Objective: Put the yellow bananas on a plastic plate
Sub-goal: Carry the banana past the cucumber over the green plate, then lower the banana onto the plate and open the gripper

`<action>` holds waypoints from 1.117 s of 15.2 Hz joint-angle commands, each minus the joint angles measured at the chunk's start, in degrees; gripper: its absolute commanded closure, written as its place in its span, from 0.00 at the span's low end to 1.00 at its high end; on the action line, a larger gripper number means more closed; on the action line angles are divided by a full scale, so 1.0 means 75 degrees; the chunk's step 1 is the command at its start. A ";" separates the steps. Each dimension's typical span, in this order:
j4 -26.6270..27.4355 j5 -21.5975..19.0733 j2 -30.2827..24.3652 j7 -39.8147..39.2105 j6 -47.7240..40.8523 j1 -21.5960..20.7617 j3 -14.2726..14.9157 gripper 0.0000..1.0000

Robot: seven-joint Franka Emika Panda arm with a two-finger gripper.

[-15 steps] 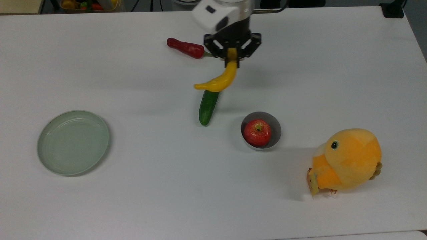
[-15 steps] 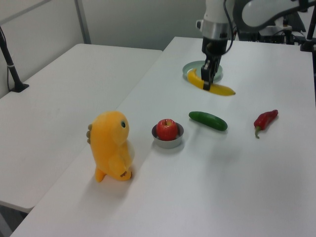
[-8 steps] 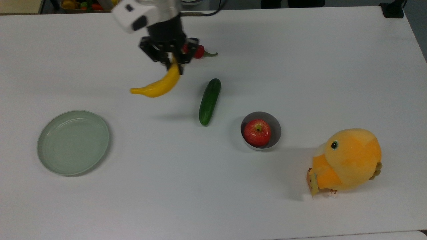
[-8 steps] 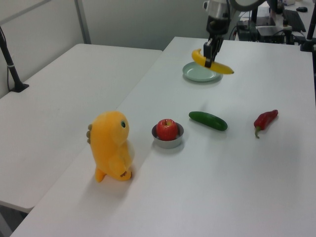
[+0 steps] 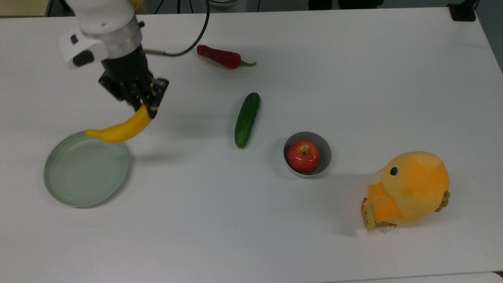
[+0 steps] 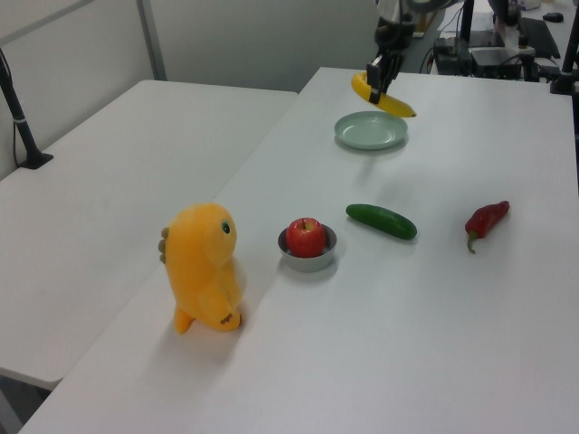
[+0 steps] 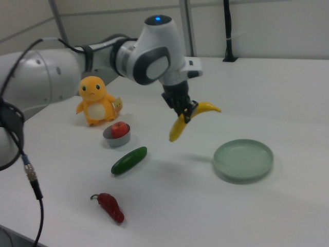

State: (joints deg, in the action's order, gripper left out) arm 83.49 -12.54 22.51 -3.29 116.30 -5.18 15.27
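- A banana point(image 5: 120, 129) is being pinched near its middle by the gripper point(image 5: 144, 103).
- It is being held in the air beside the plate point(image 5: 63, 192).

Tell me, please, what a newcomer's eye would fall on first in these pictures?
Probably the yellow banana, held in the air by the tool near the edge of the pale green plate at the top view's left. Next, the orange plush dinosaur at the top view's right, near a red apple in a small grey bowl.
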 commanded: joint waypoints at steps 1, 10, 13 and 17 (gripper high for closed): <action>-0.0608 -0.0204 0.0899 -0.0124 0.0943 0.0396 -0.0090 0.85; -0.0807 -0.0192 0.2165 -0.0136 0.3135 0.1065 -0.0442 0.85; -0.1111 -0.0192 0.2564 -0.0124 0.3419 0.1077 -0.0442 0.85; -0.1054 -0.0192 0.2553 -0.0124 0.3419 0.1135 -0.0442 0.55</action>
State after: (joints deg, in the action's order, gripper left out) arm 76.81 -12.78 41.15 -3.28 141.64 2.65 12.47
